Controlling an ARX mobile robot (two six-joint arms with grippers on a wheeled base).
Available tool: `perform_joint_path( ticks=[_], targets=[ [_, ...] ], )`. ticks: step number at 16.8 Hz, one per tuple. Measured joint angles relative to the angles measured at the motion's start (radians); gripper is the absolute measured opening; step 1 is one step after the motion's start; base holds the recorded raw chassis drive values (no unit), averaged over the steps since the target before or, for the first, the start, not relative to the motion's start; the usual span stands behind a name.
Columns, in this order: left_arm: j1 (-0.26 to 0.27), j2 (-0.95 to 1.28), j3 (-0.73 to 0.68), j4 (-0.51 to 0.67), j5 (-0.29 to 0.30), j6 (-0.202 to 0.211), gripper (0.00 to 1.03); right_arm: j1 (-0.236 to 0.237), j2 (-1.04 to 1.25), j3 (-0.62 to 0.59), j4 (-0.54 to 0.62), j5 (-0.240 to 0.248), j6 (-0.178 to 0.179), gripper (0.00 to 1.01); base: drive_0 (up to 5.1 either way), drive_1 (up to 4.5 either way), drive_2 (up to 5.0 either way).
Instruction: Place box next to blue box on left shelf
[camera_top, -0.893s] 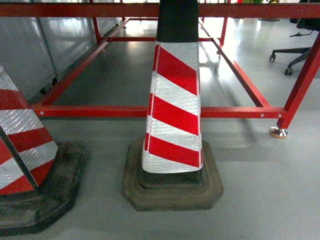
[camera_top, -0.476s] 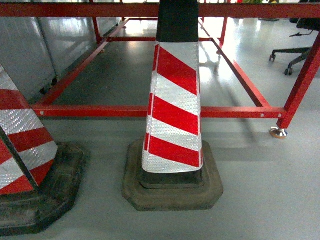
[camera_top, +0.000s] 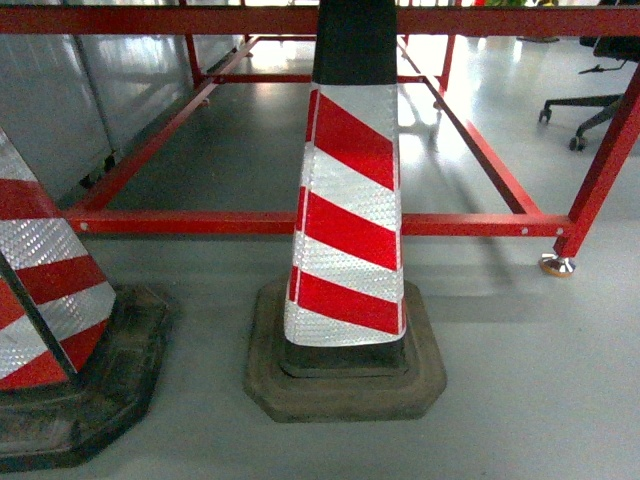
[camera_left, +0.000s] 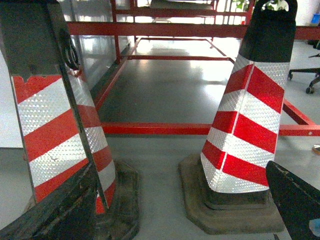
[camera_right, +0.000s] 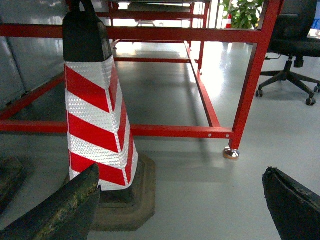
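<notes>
Your head view is filled by a red-and-white traffic cone (camera_top: 350, 210) at centre, a second cone (camera_top: 40, 290) at lower left, the red steel frame (camera_top: 300, 222) behind. Both grippers (camera_left: 185, 210) (camera_right: 182, 200) hang spread wide, jaws holding nothing. Neither box nor left shelf appears in any view.

two striped cones (camera_top: 348, 210) on grey floor (camera_top: 530, 380); red steel frame (camera_top: 300, 222) behind; office chair (camera_right: 295, 50) right

Red and white diagonal stripes are covering the centre cone (camera_top: 347, 215) above its black base (camera_top: 345, 385); a red frame (camera_top: 300, 222) is crossing grey floor (camera_top: 540, 380).
</notes>
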Motion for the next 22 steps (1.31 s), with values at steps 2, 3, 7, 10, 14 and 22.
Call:
perform_joint_path(
  ticks=[2,3,7,10,14,22],
  targets=[
    [0.000,0.000,0.000,-0.001,0.000,0.000,0.98,0.000,0.000,0.000,-0.001,0.000,0.000,0.98,0.0,0.00,0.0],
    [0.000,0.000,0.000,-0.002,0.000,0.000,0.98,0.000,0.000,0.000,-0.002,0.000,0.000,0.98,0.0,0.00,0.0],
    [0.000,0.000,0.000,0.000,0.001,0.001,0.98,0.000,0.000,0.000,-0.002,0.000,-0.002,0.98,0.0,0.00,0.0],
    [0.000,0.000,0.000,0.000,0.000,0.000,0.98,0.000,0.000,0.000,0.000,0.001,-0.003,0.98,0.0,0.00,0.0],
    [0.000,0.000,0.000,0.000,0.000,0.001,0.98,0.000,0.000,0.000,0.000,0.000,-0.004,0.98,0.0,0.00,0.0],
    [0.000,0.000,0.000,0.000,0.001,0.001,0.98,0.000,0.000,0.000,0.000,0.000,-0.002,0.98,0.0,0.00,0.0]
  ],
)
